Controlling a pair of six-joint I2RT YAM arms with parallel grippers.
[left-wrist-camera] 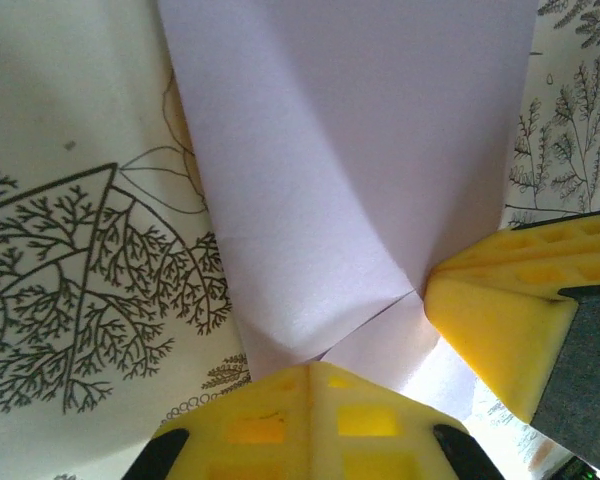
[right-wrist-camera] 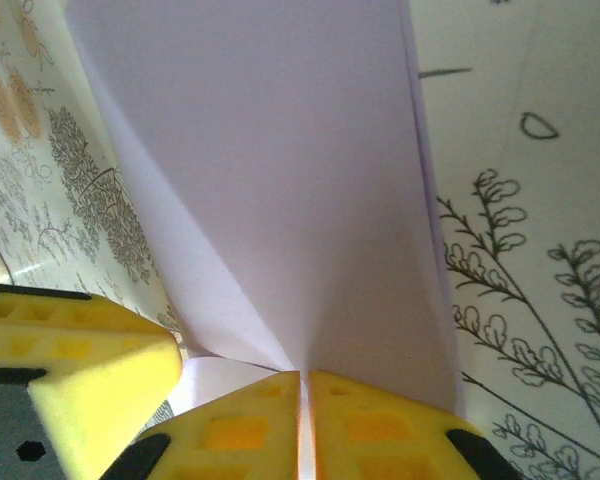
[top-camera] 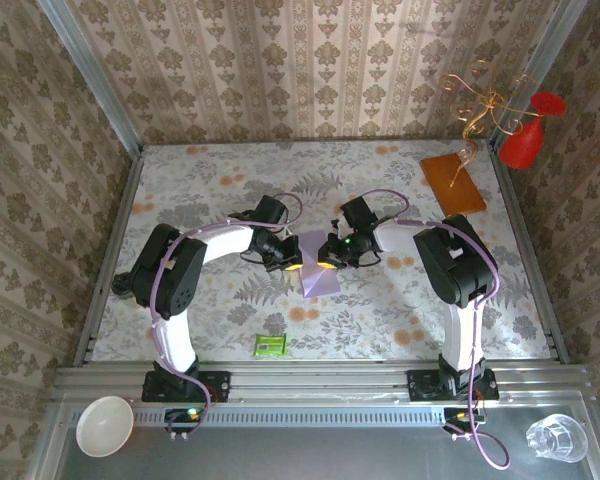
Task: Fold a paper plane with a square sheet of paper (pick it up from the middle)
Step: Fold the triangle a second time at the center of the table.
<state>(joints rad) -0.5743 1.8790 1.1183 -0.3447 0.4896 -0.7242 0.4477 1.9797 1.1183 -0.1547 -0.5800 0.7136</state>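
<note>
Left wrist view: left gripper (left-wrist-camera: 312,375) pinches tight, and right gripper (right-wrist-camera: 303,378) sits slightly open, on a smooth, creased lavender sheet of paper (left-wrist-camera: 350,180), buckled above a fern-printed table (left-wrist-camera: 70,300).

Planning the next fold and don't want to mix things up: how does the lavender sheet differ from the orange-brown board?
The lavender sheet is pale, creased and pinched mid-table by the left gripper, with the right gripper slightly open at it; the orange-brown board is darker, flat, and lies at the far right, away from both. Both are plain and straight-edged.
</note>
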